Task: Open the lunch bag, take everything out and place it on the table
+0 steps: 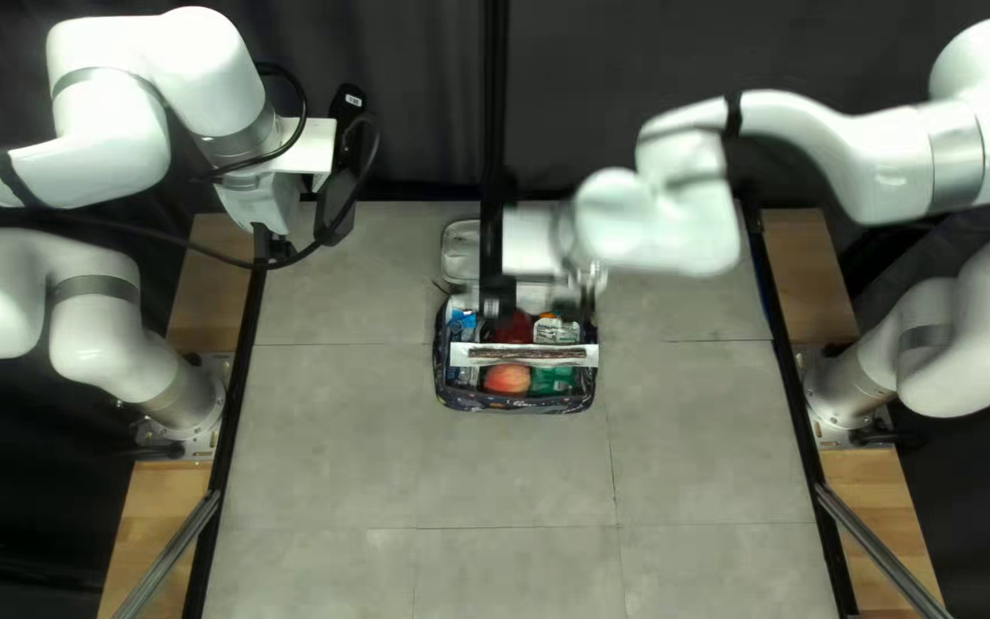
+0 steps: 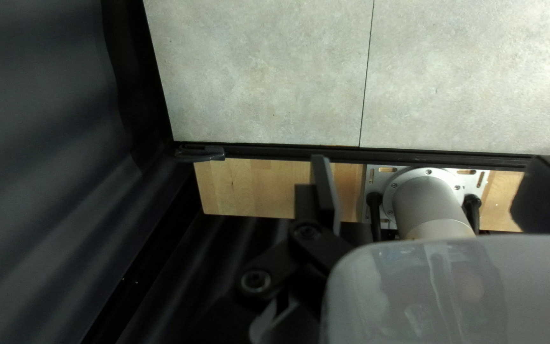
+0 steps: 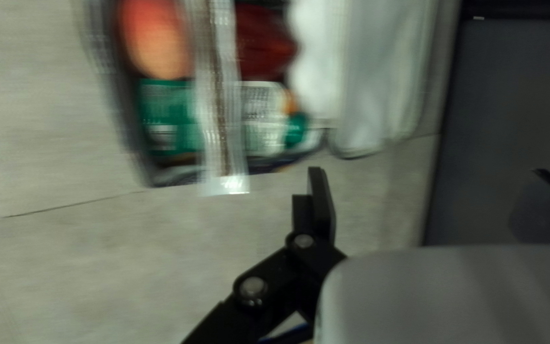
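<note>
The dark patterned lunch bag stands open mid-table with its pale lid flipped back. Inside I see an orange fruit, a green packet, a red item, a blue packet and a pouch with an orange cap. A wrapped brown stick snack lies across the opening. My right gripper hovers over the bag's far side, open and empty; in its wrist view the gripper has the bag and fruit ahead, blurred. My left gripper is open and empty above the table's far left edge.
The grey tabletop stretches around the bag, framed by black rails with wooden margins beyond. My left arm's base shows under the left gripper. A black post rises behind the bag.
</note>
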Tool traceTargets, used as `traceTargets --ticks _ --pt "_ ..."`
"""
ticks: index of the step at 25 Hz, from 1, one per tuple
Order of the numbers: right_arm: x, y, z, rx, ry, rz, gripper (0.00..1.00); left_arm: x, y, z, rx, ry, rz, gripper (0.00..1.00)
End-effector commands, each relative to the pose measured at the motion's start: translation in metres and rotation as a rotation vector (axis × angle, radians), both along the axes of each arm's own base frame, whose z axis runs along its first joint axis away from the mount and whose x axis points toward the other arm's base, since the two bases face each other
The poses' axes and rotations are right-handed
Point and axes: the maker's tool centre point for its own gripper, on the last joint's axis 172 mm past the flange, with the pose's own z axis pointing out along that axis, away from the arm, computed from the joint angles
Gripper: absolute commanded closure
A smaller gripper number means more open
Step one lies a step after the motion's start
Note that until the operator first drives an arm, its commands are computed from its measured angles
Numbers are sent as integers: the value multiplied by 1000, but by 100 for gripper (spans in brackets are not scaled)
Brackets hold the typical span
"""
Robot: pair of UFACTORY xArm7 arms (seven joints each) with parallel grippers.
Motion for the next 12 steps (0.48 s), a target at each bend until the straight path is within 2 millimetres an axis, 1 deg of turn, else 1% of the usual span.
traceTargets --ticks 1,2,3,4,6,7,9,12 --pt "-2 25 -29 25 -3 13 0 0 0 0 0 0 0 0" --pt "-2 28 -41 26 -4 16 0 0 0 0 0 0 0 0" --pt "-2 28 -47 26 -4 19 0 0 0 0 0 0 0 0" --pt "-1 26 -59 31 -5 27 0 0 0 0 0 0 0 0" --pt "2 20 -70 34 -6 38 0 0 0 0 0 0 0 0" --pt "6 14 -78 38 -2 47 0 0 0 0 0 0 0 0" --pt "14 8 -87 51 2 57 0 0 0 0 0 0 0 0" --pt "25 5 -104 79 4 73 0 0 0 0 0 0 0 0"
